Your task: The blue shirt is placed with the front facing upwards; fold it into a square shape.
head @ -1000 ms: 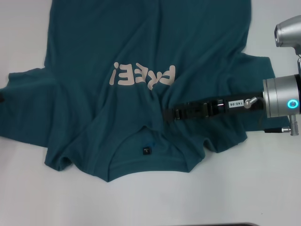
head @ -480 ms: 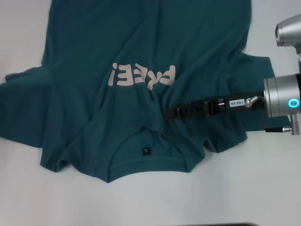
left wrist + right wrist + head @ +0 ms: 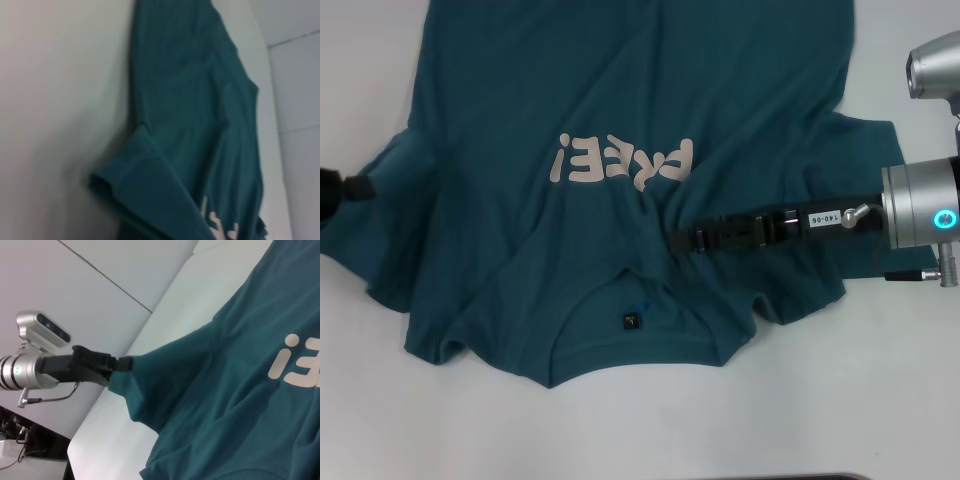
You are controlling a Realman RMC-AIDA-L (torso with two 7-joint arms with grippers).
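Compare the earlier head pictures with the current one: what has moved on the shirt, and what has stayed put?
The left tool has come in at the blue shirt's left sleeve and gripped its edge, pulling it inward. The right tool stays above the cloth below the lettering; collar unchanged.

The left tool (image 3: 358, 187) has drawn the blue shirt (image 3: 620, 90)'s left sleeve (image 3: 390, 215) inward, lifted.
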